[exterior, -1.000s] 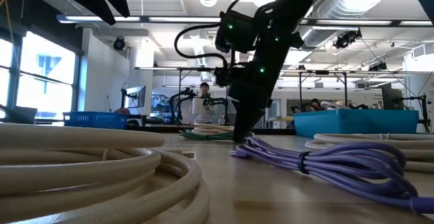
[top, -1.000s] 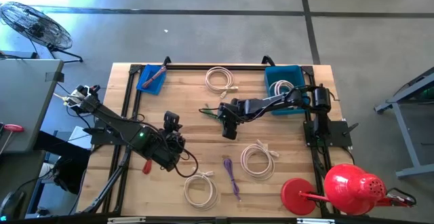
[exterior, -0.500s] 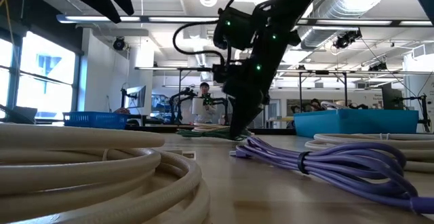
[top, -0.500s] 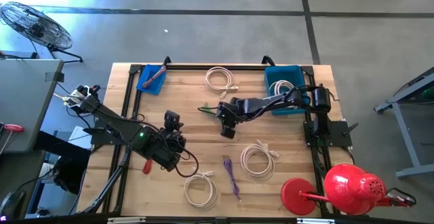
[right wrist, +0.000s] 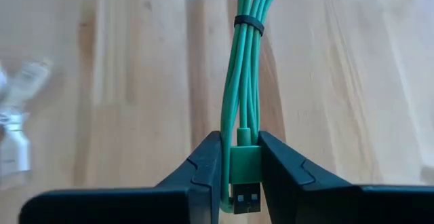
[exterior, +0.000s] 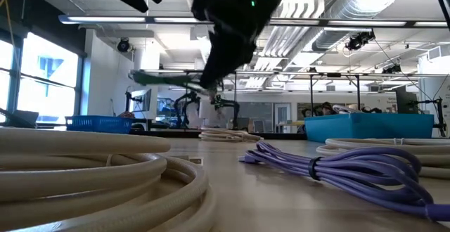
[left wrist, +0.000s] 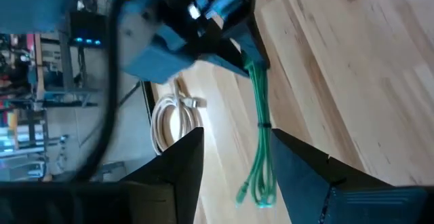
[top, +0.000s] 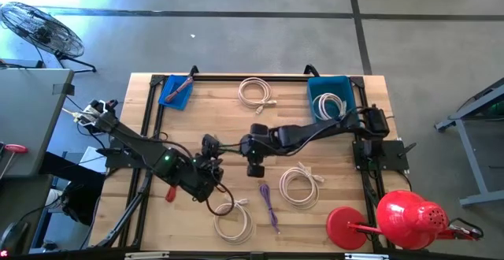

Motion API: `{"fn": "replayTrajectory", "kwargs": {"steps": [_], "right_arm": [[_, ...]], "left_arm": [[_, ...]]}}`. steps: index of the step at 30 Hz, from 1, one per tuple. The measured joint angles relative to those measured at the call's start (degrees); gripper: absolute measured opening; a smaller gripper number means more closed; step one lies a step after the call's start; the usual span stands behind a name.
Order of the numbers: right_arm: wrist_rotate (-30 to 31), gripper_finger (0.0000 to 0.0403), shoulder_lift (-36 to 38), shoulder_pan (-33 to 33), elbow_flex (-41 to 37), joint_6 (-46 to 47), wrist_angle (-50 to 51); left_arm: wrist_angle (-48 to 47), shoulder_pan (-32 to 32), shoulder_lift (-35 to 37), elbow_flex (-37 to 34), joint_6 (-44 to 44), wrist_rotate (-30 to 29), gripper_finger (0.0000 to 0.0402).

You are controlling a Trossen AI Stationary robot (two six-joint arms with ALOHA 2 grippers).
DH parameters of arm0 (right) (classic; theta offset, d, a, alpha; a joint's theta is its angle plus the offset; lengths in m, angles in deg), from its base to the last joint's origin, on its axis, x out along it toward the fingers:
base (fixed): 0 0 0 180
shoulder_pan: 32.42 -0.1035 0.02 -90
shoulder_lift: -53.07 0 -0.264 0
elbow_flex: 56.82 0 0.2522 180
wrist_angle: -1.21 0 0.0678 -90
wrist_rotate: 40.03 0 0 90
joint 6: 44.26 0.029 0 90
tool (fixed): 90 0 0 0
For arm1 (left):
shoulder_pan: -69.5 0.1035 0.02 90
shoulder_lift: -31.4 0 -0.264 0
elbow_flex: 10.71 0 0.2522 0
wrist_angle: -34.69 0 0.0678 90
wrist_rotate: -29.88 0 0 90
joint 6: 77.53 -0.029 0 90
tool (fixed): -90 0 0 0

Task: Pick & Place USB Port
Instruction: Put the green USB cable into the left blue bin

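Green cable bundle (right wrist: 245,75) is clamped at its USB plug by right end effector (right wrist: 241,176), apparently lifted above tabletop (top: 331,165) centre. Left end effector (left wrist: 230,166) is held apart nearby.

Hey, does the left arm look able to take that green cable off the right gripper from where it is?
Probably yes. The left gripper, open, sits beside the right gripper, which holds the green cable; its bundle hangs free between the left fingers.

Green cable bundle (right wrist: 245,81) with black tie band (right wrist: 249,22), purple cable (exterior: 330,167), blue bin (top: 316,89), pale striped wooden table (top: 203,112).
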Motion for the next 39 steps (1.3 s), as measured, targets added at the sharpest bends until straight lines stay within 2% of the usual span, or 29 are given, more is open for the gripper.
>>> {"fn": "replayTrajectory", "kwargs": {"steps": [8, 11, 24, 34, 39], "right_arm": [[8.2, 0.0065, 0.1, -4.7, 7.4, 0.8, 9.3], [9.9, 0.0065, 0.1, -5.6, 8.7, 0.9, 10.0], [11.0, 0.0065, 0.1, -7.9, 10.1, 0.6, 10.8], [16.7, 0.0065, 2.0, -10.9, 10.1, -0.5, 11.0], [17.7, 0.0065, 3.5, -11.8, 10.1, -0.4, 11.0]], "left_arm": [[-0.1, 0.4, -2.8, 0.1, -0.9, 0.8, 0.0163], [0.4, 0.4, -3.9, 0.0, -2.0, 0.2, 0.0163], [0.2, 0.4, -4.6, 0.0, -2.0, -0.2, 0.0163], [0.3, 0.4, -4.6, 0.0, -2.0, 0.3, 0.0163], [0.5, 0.4, -4.6, 0.0, -2.0, 0.6, 0.0163]]}}
